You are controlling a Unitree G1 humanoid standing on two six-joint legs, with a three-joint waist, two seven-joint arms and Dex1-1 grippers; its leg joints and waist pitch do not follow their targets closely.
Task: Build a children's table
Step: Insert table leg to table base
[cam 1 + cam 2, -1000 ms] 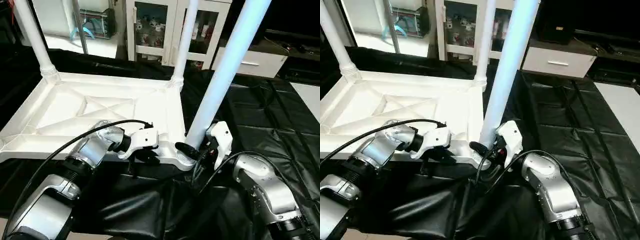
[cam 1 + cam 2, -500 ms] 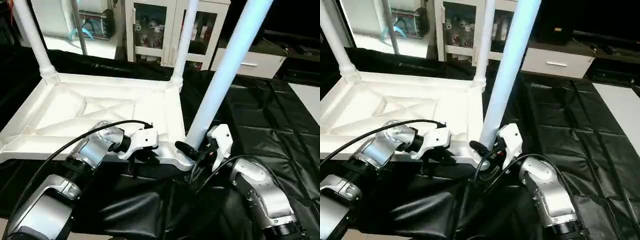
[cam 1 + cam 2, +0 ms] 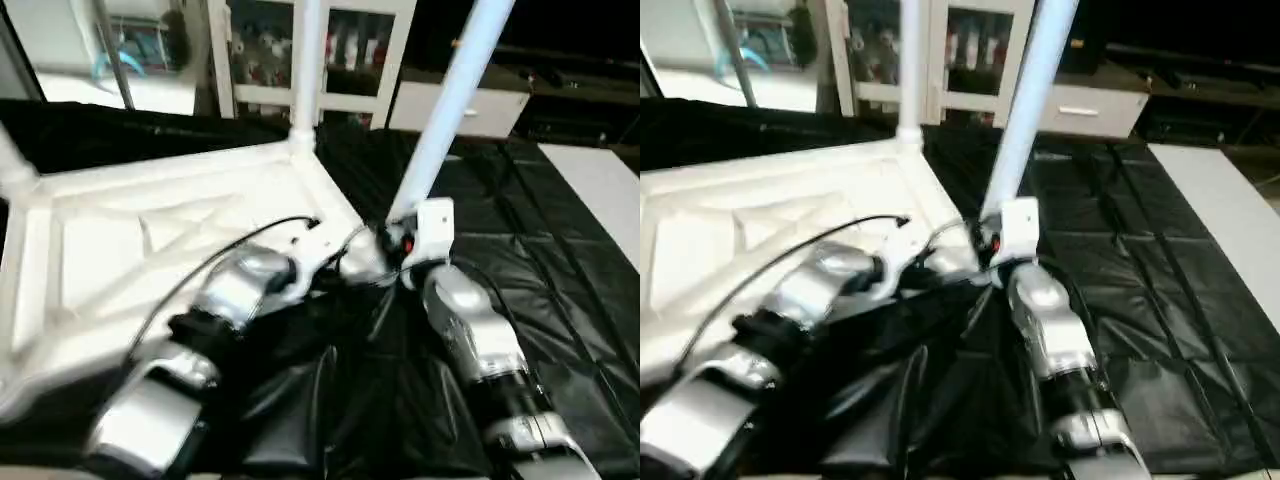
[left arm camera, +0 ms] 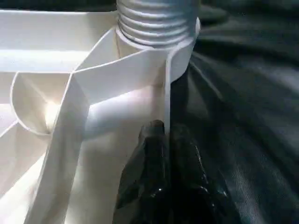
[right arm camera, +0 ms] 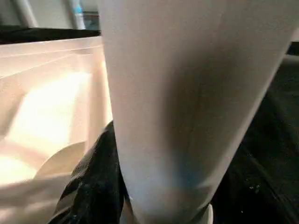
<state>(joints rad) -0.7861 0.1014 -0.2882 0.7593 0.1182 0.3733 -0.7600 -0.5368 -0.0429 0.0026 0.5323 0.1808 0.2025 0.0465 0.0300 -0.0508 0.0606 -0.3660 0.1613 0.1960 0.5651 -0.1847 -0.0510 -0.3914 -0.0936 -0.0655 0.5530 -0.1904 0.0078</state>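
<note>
Now right hand (image 5: 140, 186) grips leg (image 5: 187, 93) (upright).

Both silver forearms reach forward and converge. The left gripper (image 4: 166, 154) has its two black fingers pinched together around a thin white rim (image 4: 167, 93). The right gripper (image 5: 140, 186) stands about half spread, seemingly clasping the white leg (image 5: 187, 93) between its fingers.

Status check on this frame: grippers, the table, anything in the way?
Left gripper shut on tabletop rim. Right gripper around near leg at its base. Black cloth bunched under the arms.
</note>
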